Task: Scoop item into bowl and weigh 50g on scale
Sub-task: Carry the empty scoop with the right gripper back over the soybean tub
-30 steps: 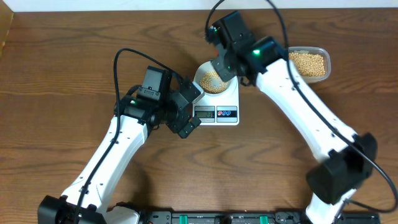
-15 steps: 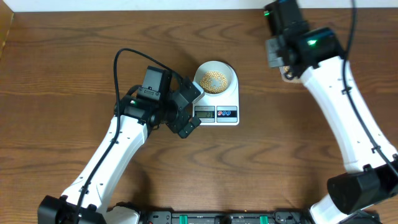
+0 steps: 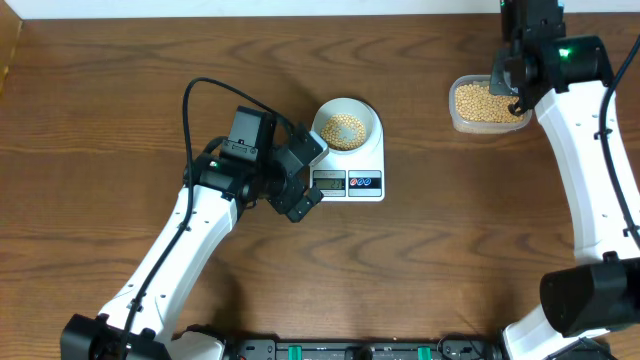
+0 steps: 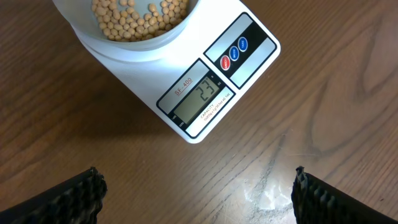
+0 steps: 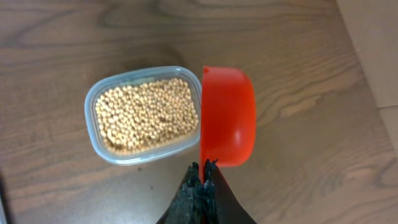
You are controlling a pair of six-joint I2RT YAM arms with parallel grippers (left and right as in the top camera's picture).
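Beans (image 5: 146,115) fill the tub (image 5: 90,118), so my right gripper (image 5: 203,177) pinches the scoop (image 5: 228,115) just beside it for reloading; left gripper (image 4: 198,186) waits spread.

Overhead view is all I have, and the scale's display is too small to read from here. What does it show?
Observer: In the left wrist view the scale reads 23, so the bowl is short of target.
Operator: Is the right claw holding anything? The arm hides it from me.
Observer: Yes. The right claw is shut on the handle of a red scoop, which is turned on its side by the tub.
Operator: Any beans in that scoop?
Observer: Cannot tell: only its rounded outer back faces the wrist camera. The beans in view there are the ones lying in the tub.
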